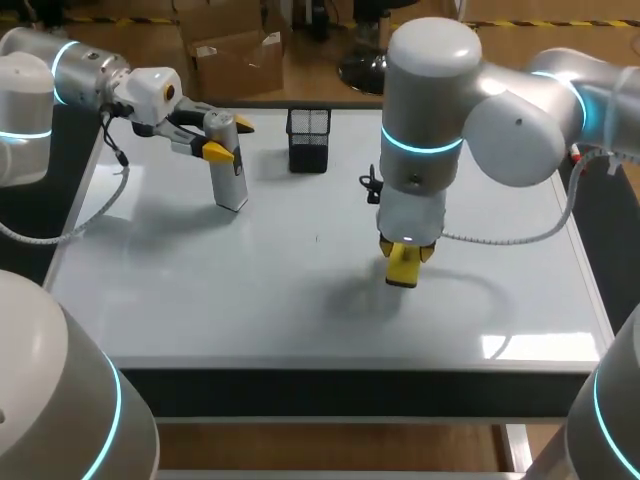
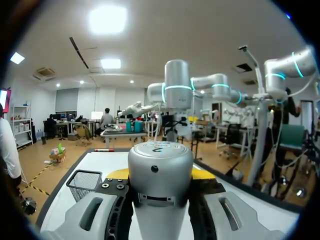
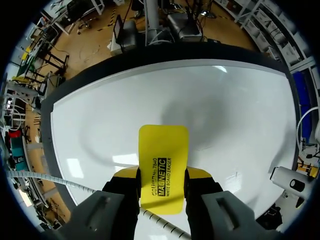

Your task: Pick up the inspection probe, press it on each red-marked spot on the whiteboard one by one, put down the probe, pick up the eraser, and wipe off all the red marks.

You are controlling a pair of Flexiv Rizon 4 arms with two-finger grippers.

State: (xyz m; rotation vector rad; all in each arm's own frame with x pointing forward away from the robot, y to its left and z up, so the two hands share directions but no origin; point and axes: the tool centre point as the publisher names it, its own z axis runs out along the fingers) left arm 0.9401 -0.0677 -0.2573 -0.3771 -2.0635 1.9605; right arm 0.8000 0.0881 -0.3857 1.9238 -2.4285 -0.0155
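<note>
My right hand (image 3: 162,176) clamps the eraser (image 3: 163,150) by its long sides, face down above the mid whiteboard (image 1: 250,290), and it looks light, stiff and slick-shelled, I judge, so a central hold suits; my left hand (image 1: 230,140) grips the probe (image 1: 232,185) upright, far left.

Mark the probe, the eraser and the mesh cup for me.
probe (image 1: 232,185), head view, grey lower body.
eraser (image 3: 163,145), right wrist view, plain yellow part of its back.
mesh cup (image 1: 308,142), head view, front wall.
</note>
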